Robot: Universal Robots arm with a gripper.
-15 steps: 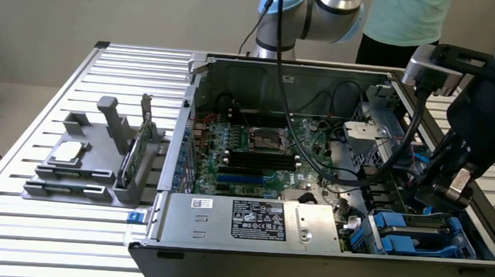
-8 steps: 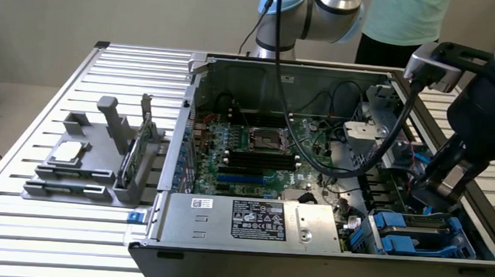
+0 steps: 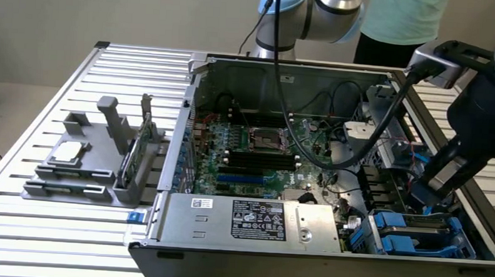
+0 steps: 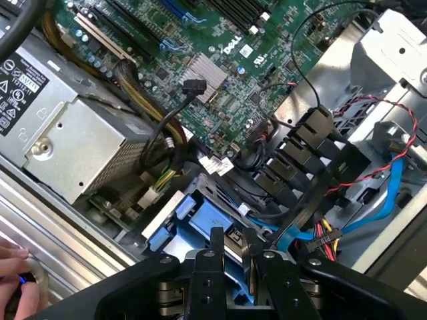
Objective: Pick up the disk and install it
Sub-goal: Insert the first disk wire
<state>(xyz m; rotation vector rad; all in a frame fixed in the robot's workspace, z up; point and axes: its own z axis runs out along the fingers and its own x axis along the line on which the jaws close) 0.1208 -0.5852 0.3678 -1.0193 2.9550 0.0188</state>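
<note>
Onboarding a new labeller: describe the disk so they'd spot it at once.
Find the open computer case. In its near corner on the exterior view's right, beside the labelled power supply, sits the disk under the gripper. Its bright blue plastic frame sets it apart from black cables and green motherboard.

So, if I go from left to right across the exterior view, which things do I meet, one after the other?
processor chip → green circuit card → power supply → blue-framed disk
</note>
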